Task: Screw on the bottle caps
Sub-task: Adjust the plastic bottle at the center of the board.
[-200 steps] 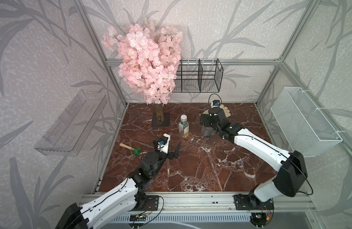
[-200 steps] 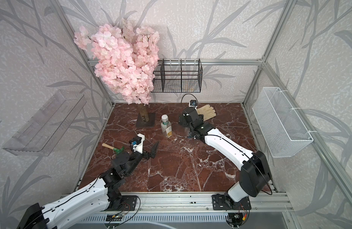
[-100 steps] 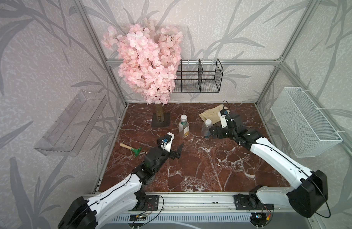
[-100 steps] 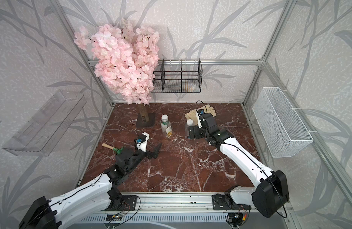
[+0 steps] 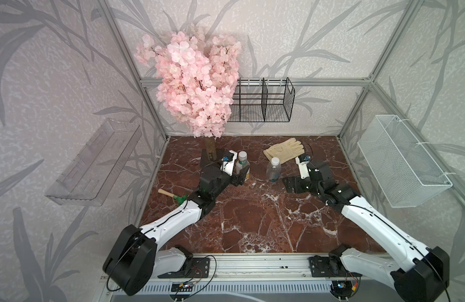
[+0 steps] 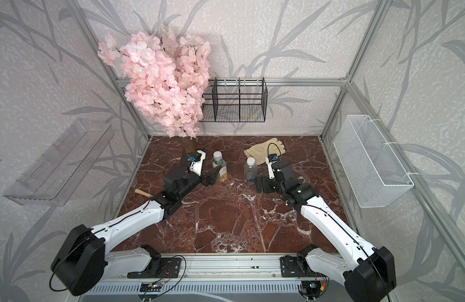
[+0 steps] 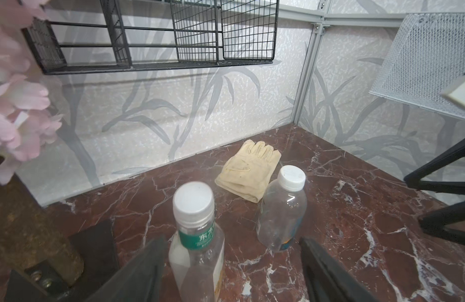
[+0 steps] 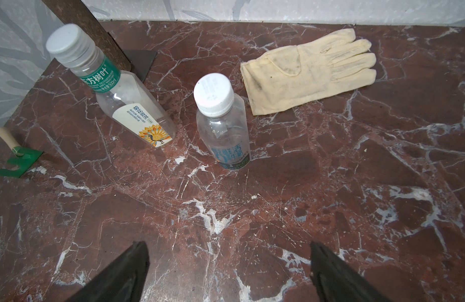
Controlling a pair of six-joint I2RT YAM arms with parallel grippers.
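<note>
- Left gripper point(image 7: 231, 245) has advanced onto the green bottle point(image 7: 197, 261); right gripper point(image 8: 226, 251) has backed off the blue bottle point(image 8: 223, 130).
- Green bottle stands upright between the left jaws, which are apart (not clamped); left arm is nearer.
- Right jaws wide, empty.
- Both bottles clear, on the table point(image 8: 357, 209), with white caps point(image 7: 193, 200) on.

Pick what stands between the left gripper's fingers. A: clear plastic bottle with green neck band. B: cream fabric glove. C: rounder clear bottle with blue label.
A: the left wrist view shows the green-banded clear plastic bottle between the spread black fingers of the left gripper.
</note>
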